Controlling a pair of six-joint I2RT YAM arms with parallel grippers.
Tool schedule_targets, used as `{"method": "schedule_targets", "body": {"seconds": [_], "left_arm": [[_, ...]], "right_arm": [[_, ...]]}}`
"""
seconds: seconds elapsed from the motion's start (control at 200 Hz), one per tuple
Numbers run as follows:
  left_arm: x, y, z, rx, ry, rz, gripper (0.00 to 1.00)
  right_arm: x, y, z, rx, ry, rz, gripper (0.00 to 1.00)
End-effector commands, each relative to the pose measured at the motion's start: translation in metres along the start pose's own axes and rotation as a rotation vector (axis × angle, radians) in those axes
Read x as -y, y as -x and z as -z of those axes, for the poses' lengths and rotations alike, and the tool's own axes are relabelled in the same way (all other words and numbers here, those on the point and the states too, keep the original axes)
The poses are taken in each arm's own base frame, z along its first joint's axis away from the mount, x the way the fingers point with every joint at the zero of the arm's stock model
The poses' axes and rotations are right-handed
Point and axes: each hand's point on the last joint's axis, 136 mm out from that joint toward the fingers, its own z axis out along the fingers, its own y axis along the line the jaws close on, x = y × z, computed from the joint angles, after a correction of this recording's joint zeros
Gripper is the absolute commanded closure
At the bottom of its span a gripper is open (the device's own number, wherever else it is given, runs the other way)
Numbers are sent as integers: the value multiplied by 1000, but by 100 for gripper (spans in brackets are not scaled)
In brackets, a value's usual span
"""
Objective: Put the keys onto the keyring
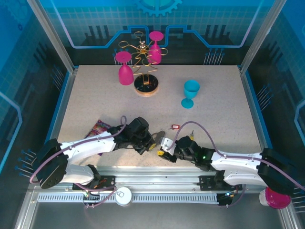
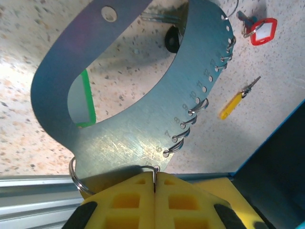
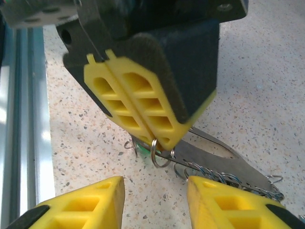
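Near edge first: left gripper [image 2: 155, 177] is clamped tight, pads flat together on the lower edge of the keyring [image 2: 138, 119]. A small ring sits right at the fingertip seam. The keyring is a grey metal plate, with more small rings [image 2: 197, 106] strung along its numbered edge and a green tag [image 2: 86, 98] behind the cut-out. The plate is clear of the table [image 1: 219, 119].

Right gripper [image 3: 155, 187] faces the left one tip to tip. Its fingers stand about half apart with nothing between them (only bare tabletop in the gap), just short of the keyring.

Both keys lie loose on the table beyond the plate, neither on a ring. The red key is closer to the ringed edge. The yellow key is a bit further out, and the two are apart from each other.

Just beyond the left arm lies a purple packet [image 1: 97, 129].

Mid-table, right of centre, there's a blue cup [image 1: 191, 93].

Far side has a wire rack [image 1: 146, 85], with one pink goblet [image 1: 125, 68] just beside it and another [image 1: 156, 46] up on it.
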Motion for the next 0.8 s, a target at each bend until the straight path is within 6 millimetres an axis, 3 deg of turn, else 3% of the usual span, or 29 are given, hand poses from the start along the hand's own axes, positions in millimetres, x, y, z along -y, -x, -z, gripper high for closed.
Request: {"method": "schedule_targets", "body": {"seconds": [0.0, 0.26, 0.795], "left_arm": [[2, -9, -3, -70, -6, 64, 100], [-4, -8, -3, -74, 8, 107, 100], [-6, -5, -4, -62, 16, 152, 100]], "right_arm": [[7, 8, -7, 54, -57, 65, 61], [11, 10, -17, 94, -108, 112, 68], [1, 11, -9, 125, -96, 169, 86]]}}
